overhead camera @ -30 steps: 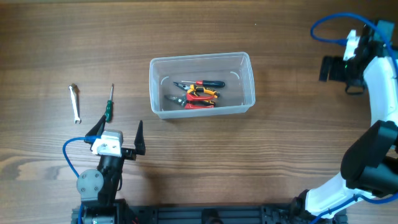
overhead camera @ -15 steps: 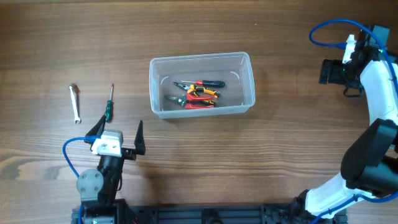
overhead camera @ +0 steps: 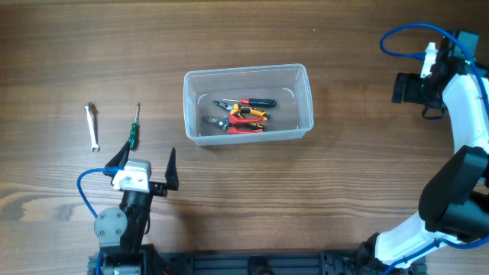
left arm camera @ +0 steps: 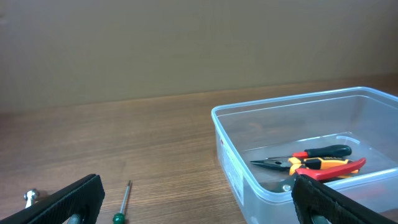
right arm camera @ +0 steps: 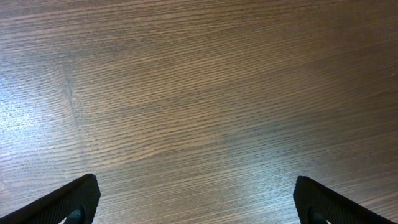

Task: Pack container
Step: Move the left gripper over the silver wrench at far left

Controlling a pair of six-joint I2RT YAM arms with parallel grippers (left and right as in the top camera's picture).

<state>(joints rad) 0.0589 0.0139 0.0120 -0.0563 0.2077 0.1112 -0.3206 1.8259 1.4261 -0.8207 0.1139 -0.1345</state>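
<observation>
The clear plastic container (overhead camera: pixel 304 103) sits mid-table and holds red, yellow and black handled pliers (overhead camera: pixel 244 114); it also shows in the left wrist view (left arm camera: pixel 236 155) with the pliers (left arm camera: pixel 323 163) inside. A green-handled screwdriver (overhead camera: pixel 134 130) and a small silver wrench (overhead camera: pixel 92 126) lie on the table to its left. The screwdriver (left arm camera: pixel 121 208) lies between my left fingers' view. My left gripper (overhead camera: pixel 145 164) is open and empty, just in front of the screwdriver. My right gripper (overhead camera: pixel 403 85) is open and empty at the far right, over bare wood (right arm camera: pixel 199 124).
The wooden table (overhead camera: pixel 344 191) carries only these items. The right arm's white links (overhead camera: pixel 466 114) run along the right edge with a blue cable (overhead camera: pixel 397 34). The left arm base (overhead camera: pixel 122 221) sits at the front edge.
The right arm shifted slightly at the far right edge between one second ago and half a second ago. Nothing else has moved.
</observation>
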